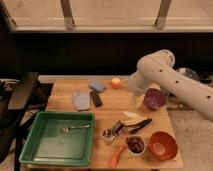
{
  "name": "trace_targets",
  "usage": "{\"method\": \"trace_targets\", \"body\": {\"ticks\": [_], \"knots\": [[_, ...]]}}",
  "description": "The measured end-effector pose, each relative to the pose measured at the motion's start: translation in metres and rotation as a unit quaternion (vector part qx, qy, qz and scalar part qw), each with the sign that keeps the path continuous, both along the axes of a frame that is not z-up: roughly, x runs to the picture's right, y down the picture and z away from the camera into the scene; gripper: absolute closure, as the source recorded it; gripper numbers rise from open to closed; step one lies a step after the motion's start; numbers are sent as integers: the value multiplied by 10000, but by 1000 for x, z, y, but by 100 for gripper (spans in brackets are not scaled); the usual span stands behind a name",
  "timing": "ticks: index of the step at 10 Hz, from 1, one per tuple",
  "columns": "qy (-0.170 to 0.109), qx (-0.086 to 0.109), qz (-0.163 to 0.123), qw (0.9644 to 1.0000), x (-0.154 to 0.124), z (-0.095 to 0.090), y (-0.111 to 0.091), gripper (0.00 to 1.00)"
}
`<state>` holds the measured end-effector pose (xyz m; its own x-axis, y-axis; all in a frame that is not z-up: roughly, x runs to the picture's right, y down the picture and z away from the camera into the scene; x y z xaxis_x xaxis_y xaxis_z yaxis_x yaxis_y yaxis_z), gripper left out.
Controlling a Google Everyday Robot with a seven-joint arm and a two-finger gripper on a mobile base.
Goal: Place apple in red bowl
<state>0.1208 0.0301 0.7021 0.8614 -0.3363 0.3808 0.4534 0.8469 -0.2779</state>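
Note:
The apple [116, 83], a small round orange-peach fruit, sits on the wooden table [110, 112] near its far edge. The red bowl [163, 145] stands at the table's front right corner; its glossy inside holds no fruit. My white arm reaches in from the right and bends down toward the far edge. My gripper [131, 86] is at the arm's lower end, just right of the apple and apart from it. The small blue cup is hidden behind the arm.
A purple bowl [154, 98] stands right of the arm. A white bowl of dark fruit [135, 145], a carrot [117, 156], a banana [134, 118], dark utensils and a metal cup [107, 134] lie mid-front. A green tray [60, 137] holds a fork. A chair [20, 95] stands left.

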Motion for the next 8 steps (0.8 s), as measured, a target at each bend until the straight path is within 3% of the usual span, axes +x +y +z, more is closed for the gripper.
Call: {"method": "trace_targets", "body": {"ticks": [2,4,8], "knots": [[-32,7,-26,10000,-8,12,-1,20],[-194,-17,-22,9998,-22,40,-14,20],[-352,-479,104,9982,-38,129,-15,20]]}}
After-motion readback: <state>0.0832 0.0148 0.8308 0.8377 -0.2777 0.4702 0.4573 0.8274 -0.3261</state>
